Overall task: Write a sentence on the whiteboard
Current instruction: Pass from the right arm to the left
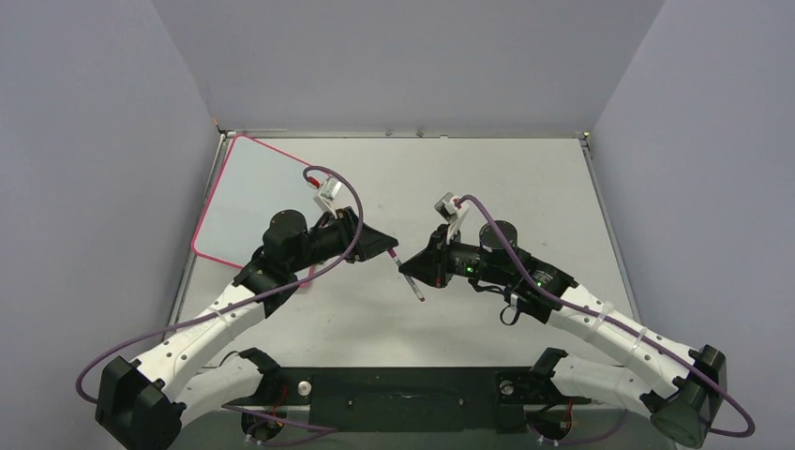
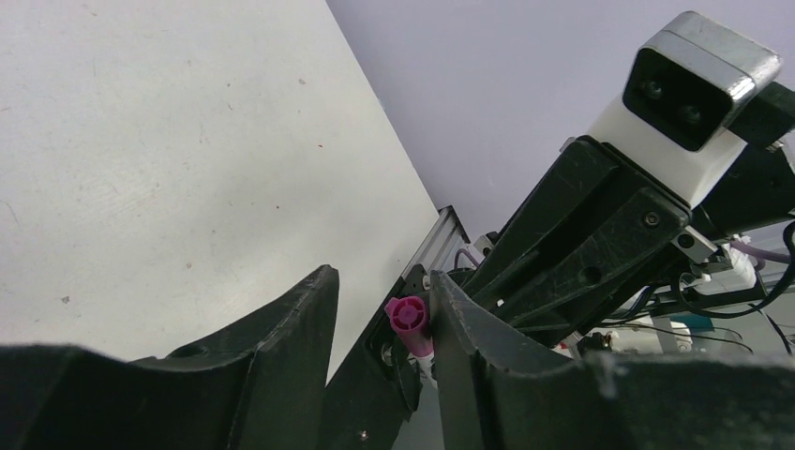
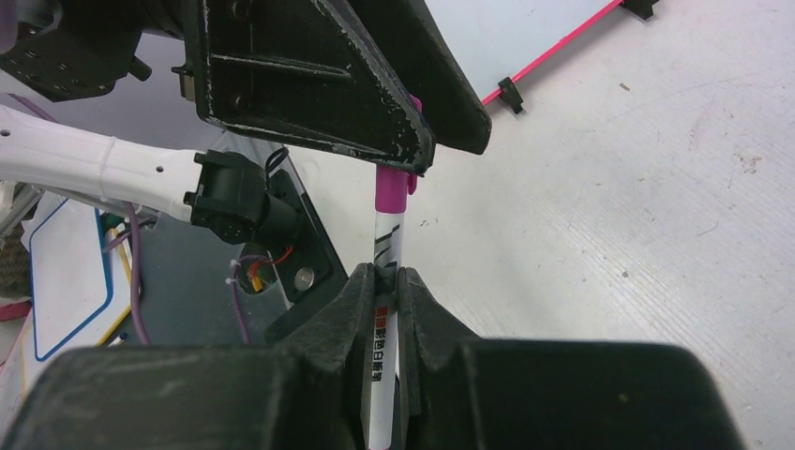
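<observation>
A white marker (image 1: 406, 274) with a magenta cap (image 3: 389, 192) hangs above the table's middle. My right gripper (image 3: 386, 274) is shut on its barrel (image 3: 385, 246). My left gripper (image 2: 382, 277) stands partly open around the cap (image 2: 409, 319). The cap rests against one of its fingers (image 2: 469, 328), and a gap is left to the other finger. In the top view the left gripper (image 1: 388, 247) meets the right gripper (image 1: 413, 271) tip to tip. The whiteboard (image 1: 253, 192), red-framed and glossy, lies flat at the far left. The sentence is out of view.
Small black clips (image 3: 509, 94) sit on the whiteboard's pink edge (image 3: 553, 52). The right arm's wrist camera (image 2: 698, 84) looms close in the left wrist view. A black base plate (image 1: 394, 398) spans the near edge. Grey walls enclose the table.
</observation>
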Controlling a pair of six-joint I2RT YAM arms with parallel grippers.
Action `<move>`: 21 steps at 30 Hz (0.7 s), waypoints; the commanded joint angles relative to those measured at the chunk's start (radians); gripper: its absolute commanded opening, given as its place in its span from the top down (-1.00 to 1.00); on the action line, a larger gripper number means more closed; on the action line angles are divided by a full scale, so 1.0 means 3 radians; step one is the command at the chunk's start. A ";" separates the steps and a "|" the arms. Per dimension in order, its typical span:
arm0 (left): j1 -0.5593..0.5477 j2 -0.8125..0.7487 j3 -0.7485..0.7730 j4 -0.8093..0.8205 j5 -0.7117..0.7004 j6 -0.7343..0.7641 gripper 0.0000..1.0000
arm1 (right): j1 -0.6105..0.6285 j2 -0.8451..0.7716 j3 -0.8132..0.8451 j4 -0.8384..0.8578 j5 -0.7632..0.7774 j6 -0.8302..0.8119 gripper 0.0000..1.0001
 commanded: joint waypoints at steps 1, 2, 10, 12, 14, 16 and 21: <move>-0.0041 -0.0015 -0.0009 0.0219 -0.0019 -0.0001 0.37 | 0.0024 -0.0044 0.0067 0.0249 -0.0038 0.0040 1.00; -0.0040 -0.0020 -0.0011 0.0206 -0.0016 0.0001 0.42 | 0.0023 -0.0050 0.0059 0.0258 -0.0034 0.0044 1.00; -0.0050 -0.0106 -0.0083 0.0181 -0.0075 -0.0038 1.00 | 0.0024 0.0029 0.0048 0.0311 0.0037 0.0066 1.00; -0.0050 -0.0126 -0.0084 0.0184 -0.0115 -0.0064 1.00 | 0.0019 0.0014 0.0043 0.0307 0.0168 0.0088 1.00; -0.0050 -0.0171 -0.0089 0.0185 -0.0202 -0.0104 1.00 | 0.0015 -0.0014 0.0042 0.0293 0.0373 0.0124 1.00; -0.0050 -0.0216 -0.0098 0.0211 -0.0292 -0.0142 1.00 | 0.0008 -0.0045 0.0042 0.0291 0.0544 0.0172 1.00; -0.0040 -0.0274 -0.0022 0.0238 -0.0589 -0.0220 1.00 | -0.0001 -0.0152 0.0051 0.0291 0.0874 0.0303 -0.37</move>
